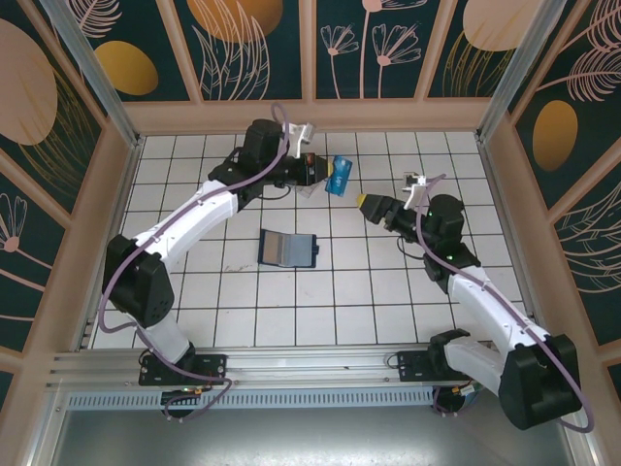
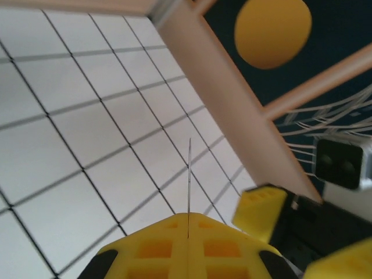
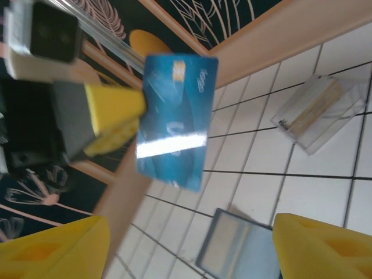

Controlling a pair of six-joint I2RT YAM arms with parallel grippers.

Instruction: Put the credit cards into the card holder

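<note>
Plastic and tile
The blue card (image 3: 174, 122) is glossy, smooth plastic; the card holder (image 3: 336, 125) clear plastic; the counter (image 3: 302, 195) matt white tile.

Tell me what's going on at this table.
The left tool is shut on a blue card, holding it up off the table. The right tool faces it with its jaws open, gripping nothing. A clear card holder sits on the tiles with a tan card in it. A dark blue wallet lies nearby. The blue card is not yet in the holder.
</note>
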